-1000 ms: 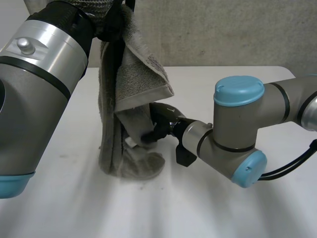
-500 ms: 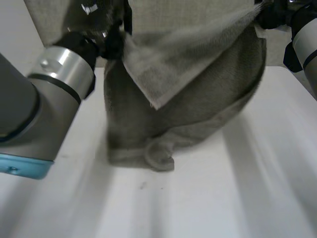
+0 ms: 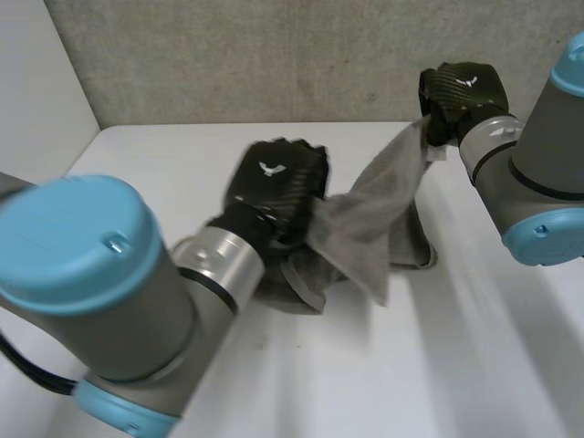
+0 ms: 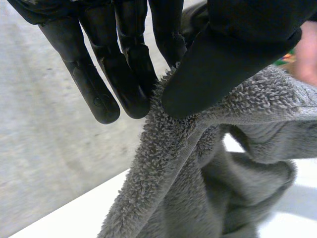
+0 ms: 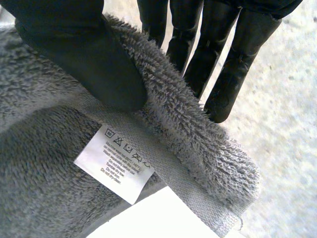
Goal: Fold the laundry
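— While strung between both hands, the grey towel [image 3: 365,228] sags in the middle. One loose corner points down. The lower folds are bunched on the white table [image 3: 411,365], on its far half toward the wall [image 3: 274,55].
— Left hand [image 3: 278,178]?
— Well above the table, at the towel's left end. In the left wrist view the thumb presses the fuzzy edge against near-straight fingers. That's a pinch, cloth held.
— And the right hand [image 3: 461,91]?
— About as high, out to the right, in front of the wall. The thumb clamps the hemmed edge onto the fingers, which run straight behind the pile. It holds the towel as well.
— Anything on the cloth?
— A white care label [image 5: 115,163], sewn at the hem just beside the right thumb. Wash symbols and small print, too fine to read.
— Arms?
— The left arm [image 3: 100,301] is large at near left, blue cap up. The right arm [image 3: 538,173] comes in from the right side.
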`<state>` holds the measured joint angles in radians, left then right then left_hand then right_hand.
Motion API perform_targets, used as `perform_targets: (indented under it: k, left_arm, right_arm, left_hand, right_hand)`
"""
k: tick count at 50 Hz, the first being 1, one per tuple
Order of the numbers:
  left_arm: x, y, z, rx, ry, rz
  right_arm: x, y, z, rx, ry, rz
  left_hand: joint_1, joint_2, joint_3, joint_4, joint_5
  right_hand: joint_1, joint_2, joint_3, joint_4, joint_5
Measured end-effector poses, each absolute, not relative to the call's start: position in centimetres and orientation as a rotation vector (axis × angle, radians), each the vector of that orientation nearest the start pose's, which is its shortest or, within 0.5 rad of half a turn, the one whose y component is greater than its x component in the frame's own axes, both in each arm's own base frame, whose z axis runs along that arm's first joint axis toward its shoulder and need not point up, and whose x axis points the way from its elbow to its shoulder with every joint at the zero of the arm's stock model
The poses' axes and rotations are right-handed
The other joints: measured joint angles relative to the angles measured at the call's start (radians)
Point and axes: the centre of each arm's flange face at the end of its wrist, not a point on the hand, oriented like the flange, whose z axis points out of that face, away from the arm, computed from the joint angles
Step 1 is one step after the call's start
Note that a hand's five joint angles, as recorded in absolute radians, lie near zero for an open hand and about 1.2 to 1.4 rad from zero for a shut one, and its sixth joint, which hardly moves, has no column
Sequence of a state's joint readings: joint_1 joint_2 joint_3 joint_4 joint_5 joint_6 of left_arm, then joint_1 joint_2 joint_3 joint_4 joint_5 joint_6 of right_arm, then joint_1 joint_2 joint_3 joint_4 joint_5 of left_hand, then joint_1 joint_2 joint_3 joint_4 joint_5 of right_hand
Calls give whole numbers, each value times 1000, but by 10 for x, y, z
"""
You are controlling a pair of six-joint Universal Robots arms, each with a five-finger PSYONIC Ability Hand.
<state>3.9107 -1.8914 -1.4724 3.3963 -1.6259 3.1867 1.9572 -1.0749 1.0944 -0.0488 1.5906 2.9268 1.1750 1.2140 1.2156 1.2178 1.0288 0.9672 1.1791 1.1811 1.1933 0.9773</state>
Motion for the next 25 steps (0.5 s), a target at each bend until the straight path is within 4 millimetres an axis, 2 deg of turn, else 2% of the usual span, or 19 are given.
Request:
perform_targets:
  k: [6,7,8,9,10,11,12,15,18,20,25]
  left_arm:
    - [-389,-151,230,-782,-1693,1766]
    - [-396,-145,220,-801,-1689,1742]
    - [-400,-142,214,-814,-1689,1727]
    - [-402,-140,210,-822,-1690,1718]
    - [-406,-136,201,-841,-1697,1699]
    - [-407,-135,198,-846,-1700,1693]
    - [-408,-133,193,-856,-1705,1683]
    - [-410,-130,180,-881,-1727,1657]
    - [-409,-131,178,-885,-1740,1654]
    - [-408,-133,179,-881,-1743,1658]
    - [-399,-145,196,-840,-1743,1702]
  right_arm:
    - [268,-363,261,-633,2121,-2193]
    - [265,-366,255,-649,2150,-2190]
    - [263,-368,251,-662,2170,-2184]
    - [262,-369,249,-670,2184,-2179]
    - [259,-370,244,-687,2214,-2163]
    - [258,-370,242,-694,2225,-2157]
    - [257,-370,239,-703,2244,-2144]
    - [251,-368,232,-727,2303,-2097]
    - [246,-365,232,-734,2336,-2068]
    - [244,-363,234,-734,2342,-2063]
    - [238,-351,249,-725,2332,-2077]
  left_hand:
    - [-11,-60,-62,-65,-44]
    - [-230,-263,-248,-251,-237]
    - [-329,-334,-333,-337,-325]
    - [-361,-390,-390,-381,-369]
    - [-361,-390,-390,-381,-369]
    - [-530,-566,-557,-562,-550]
    - [-560,-579,-579,-581,-571]
    - [-751,-785,-778,-783,-770]
    - [-864,-907,-907,-908,-895]
    - [-869,-910,-911,-915,-899]
    - [-930,-984,-981,-987,-971]
  right_hand:
    - [-9,-62,-62,-71,-40]
    - [-144,-203,-204,-214,-164]
    - [-377,-449,-444,-455,-394]
    - [-494,-587,-582,-595,-533]
    - [-494,-587,-582,-595,-533]
    - [-624,-771,-766,-779,-729]
    - [-668,-834,-841,-849,-807]
    - [-752,-943,-964,-959,-913]
    - [-756,-953,-972,-961,-919]
    - [-756,-953,-972,-961,-920]
    - [-756,-953,-972,-961,-920]
